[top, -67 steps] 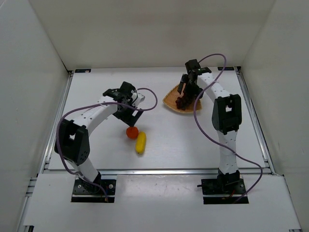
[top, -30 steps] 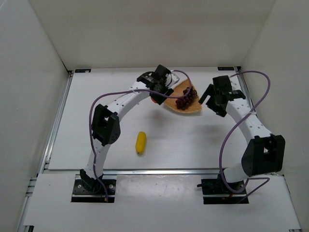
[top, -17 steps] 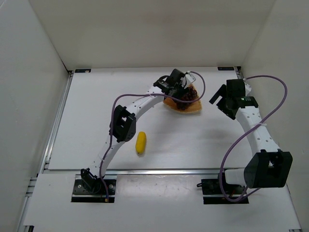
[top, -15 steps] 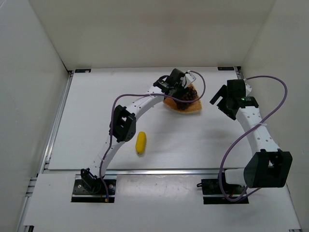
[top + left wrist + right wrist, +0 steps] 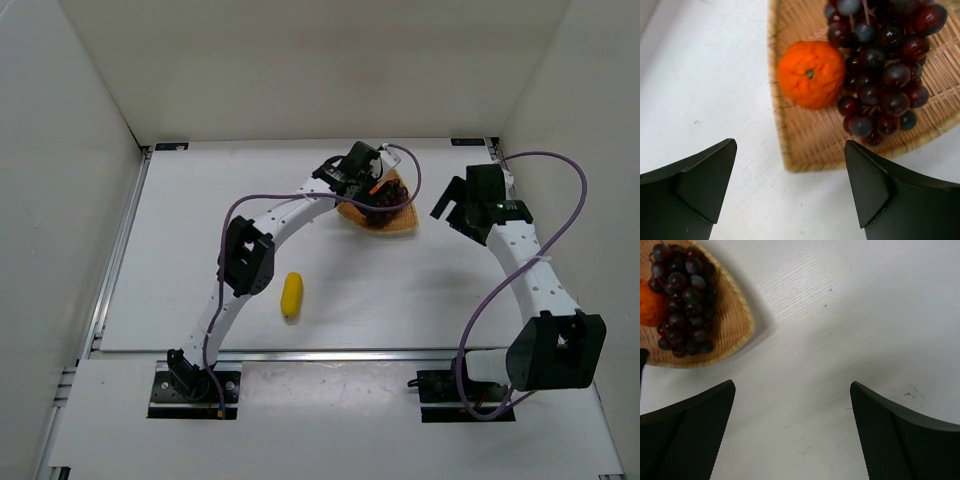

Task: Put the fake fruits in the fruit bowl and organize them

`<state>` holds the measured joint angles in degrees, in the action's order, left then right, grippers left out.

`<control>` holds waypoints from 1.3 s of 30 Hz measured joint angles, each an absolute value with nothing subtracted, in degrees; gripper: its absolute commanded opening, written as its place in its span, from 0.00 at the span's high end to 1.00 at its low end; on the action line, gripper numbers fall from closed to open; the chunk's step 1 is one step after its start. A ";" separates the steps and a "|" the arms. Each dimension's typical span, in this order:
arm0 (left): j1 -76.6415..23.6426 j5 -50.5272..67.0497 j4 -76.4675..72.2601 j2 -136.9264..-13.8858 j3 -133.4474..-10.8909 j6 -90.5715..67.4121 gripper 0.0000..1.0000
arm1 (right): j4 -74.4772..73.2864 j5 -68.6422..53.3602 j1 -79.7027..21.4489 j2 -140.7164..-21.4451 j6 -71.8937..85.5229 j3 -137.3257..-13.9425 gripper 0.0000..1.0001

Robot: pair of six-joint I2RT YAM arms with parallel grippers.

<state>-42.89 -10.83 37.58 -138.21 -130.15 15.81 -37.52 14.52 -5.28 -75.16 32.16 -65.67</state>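
The tan wicker fruit bowl (image 5: 398,227) sits at the back middle of the table. The orange (image 5: 810,74) and the dark grape bunch (image 5: 880,65) lie side by side in the bowl (image 5: 810,132). The yellow banana (image 5: 291,294) lies on the table at the front left, far from the bowl. My left gripper (image 5: 368,186) hovers over the bowl's left corner, open and empty (image 5: 790,150). My right gripper (image 5: 447,206) is open and empty over bare table to the right of the bowl (image 5: 792,387); its view shows the bowl (image 5: 737,332), grapes (image 5: 685,300) and orange (image 5: 649,307) at upper left.
White walls close in the table on the left, back and right. Purple cables loop off both arms. The left arm stretches diagonally across the table from its base to the bowl.
My left gripper carried the orange from beside the banana to the bowl and has let it go there. My right arm swung away from the bowl to the right.
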 measured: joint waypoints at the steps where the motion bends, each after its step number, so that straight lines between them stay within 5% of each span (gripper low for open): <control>1: -42.94 -11.42 37.58 -136.88 -129.40 15.46 0.00 | -37.28 14.61 -6.28 -74.78 31.09 -65.52 0.00; 9: -40.71 -18.39 35.81 -114.19 -114.61 13.98 0.00 | -33.56 11.73 -26.24 -73.41 22.11 -62.50 0.00; 17: -23.68 -23.75 34.96 -95.77 -91.20 10.33 0.00 | -31.51 5.06 -49.63 -97.30 26.68 -76.18 0.00; 23: -14.63 -23.66 36.97 -84.49 -75.33 7.44 0.00 | -34.22 1.08 -56.38 -115.48 31.00 -94.48 0.01; 29: -9.15 -22.94 37.08 -72.53 -67.44 5.87 0.00 | -39.94 0.32 -57.74 -121.01 34.02 -94.15 0.03; 32: -7.68 -21.34 37.04 -69.47 -65.17 4.75 0.00 | -42.00 1.17 -58.43 -121.38 35.14 -93.23 0.20; 35: -6.79 -19.55 37.12 -69.01 -64.36 3.99 0.00 | -42.76 1.56 -59.27 -121.36 35.75 -92.49 0.50; 36: -6.50 -18.98 37.12 -69.08 -64.20 3.77 0.00 | -42.92 1.54 -59.48 -121.34 35.66 -92.31 0.69; 39: -5.43 -17.96 37.30 -69.10 -64.12 3.40 0.00 | -42.85 2.04 -59.83 -120.64 36.21 -91.46 0.81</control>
<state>-5.43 -17.96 37.30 -69.10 -64.12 3.40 -42.85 2.04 -59.83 -120.64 36.21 -91.46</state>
